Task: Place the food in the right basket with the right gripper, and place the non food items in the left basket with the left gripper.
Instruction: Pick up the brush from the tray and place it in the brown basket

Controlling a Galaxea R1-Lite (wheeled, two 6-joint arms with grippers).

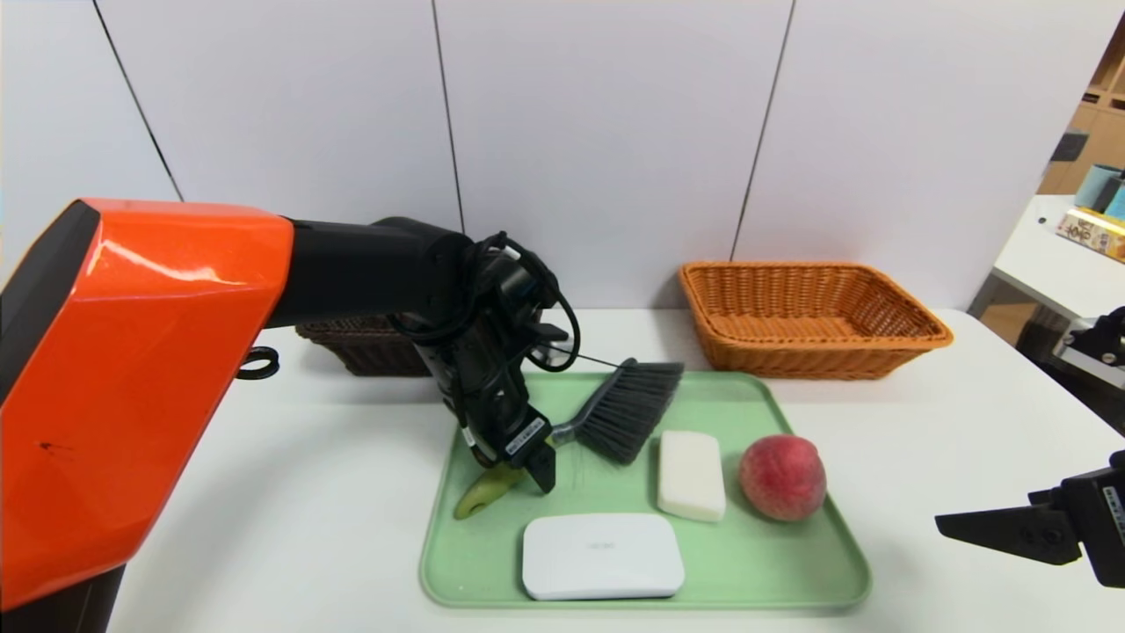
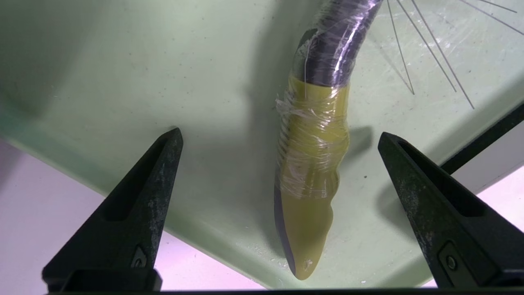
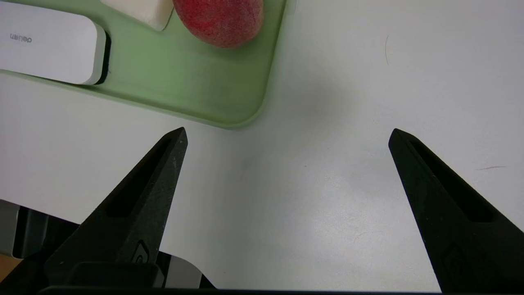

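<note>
On the green tray [image 1: 791,563] lie a brush [image 1: 628,409] with dark bristles and a green handle [image 2: 311,164], a small white bar [image 1: 692,475], a flat white box [image 1: 603,556] and a red-pink peach [image 1: 782,477]. My left gripper [image 1: 527,466] hangs open just above the tray's left part. Its fingers straddle the handle [image 1: 482,494] without touching it. My right gripper [image 1: 945,525] is open and empty over bare table, right of the tray's near corner [image 3: 184,90]. The orange right basket [image 1: 809,321] stands behind the tray. The dark left basket [image 1: 360,347] is mostly hidden behind my left arm.
My left arm's orange shell [image 1: 132,378] blocks the near left of the head view. A second white table [image 1: 1055,255] with boxes stands at the far right. A white panel wall runs close behind the baskets.
</note>
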